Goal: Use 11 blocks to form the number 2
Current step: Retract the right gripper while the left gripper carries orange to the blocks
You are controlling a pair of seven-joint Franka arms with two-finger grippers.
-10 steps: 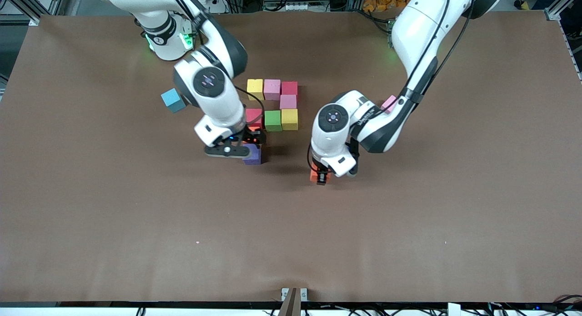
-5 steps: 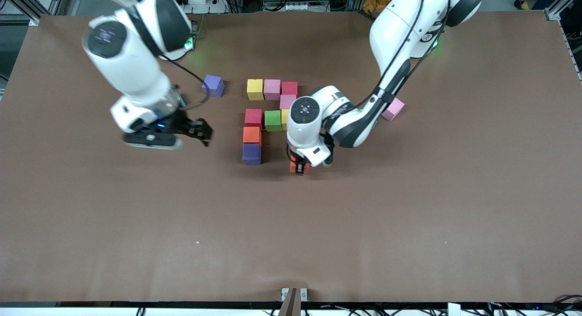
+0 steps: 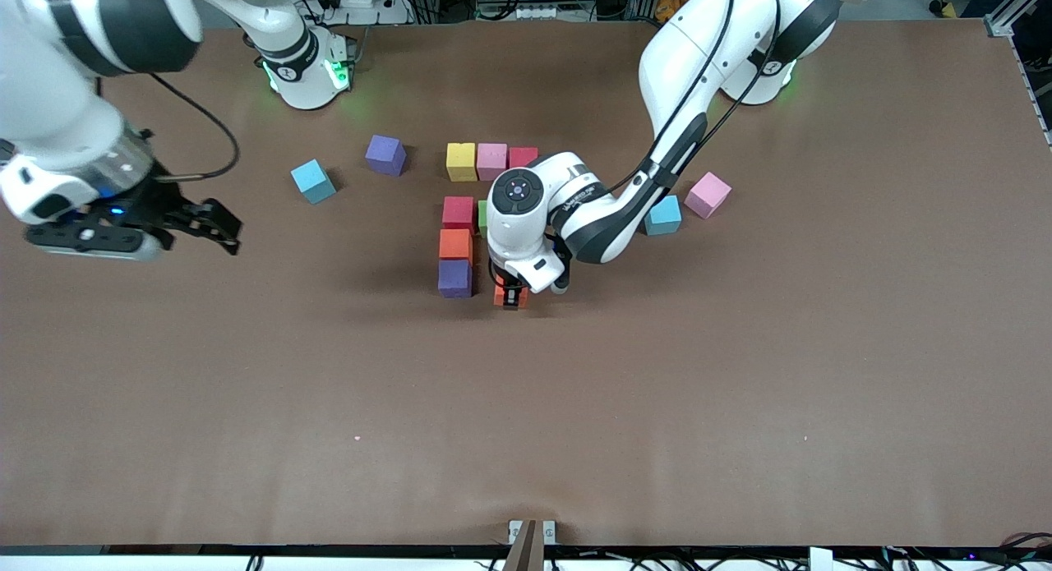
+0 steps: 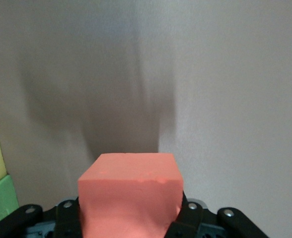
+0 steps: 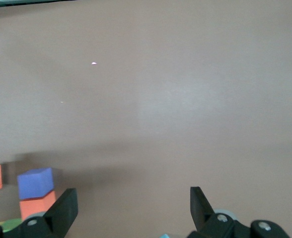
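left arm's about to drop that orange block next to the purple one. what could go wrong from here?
1. The left gripper, shut on the orange block, is close beside the purple block; coming down off-line could nudge that block and the column above it.
2. The left arm covers part of the number 2 in the front view, so alignment is hard to check.
3. The right gripper, open near the right arm's end of the table, looks clear of all this.

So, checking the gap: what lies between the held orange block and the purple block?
Bare table, in the front view, between orange block and purple block.
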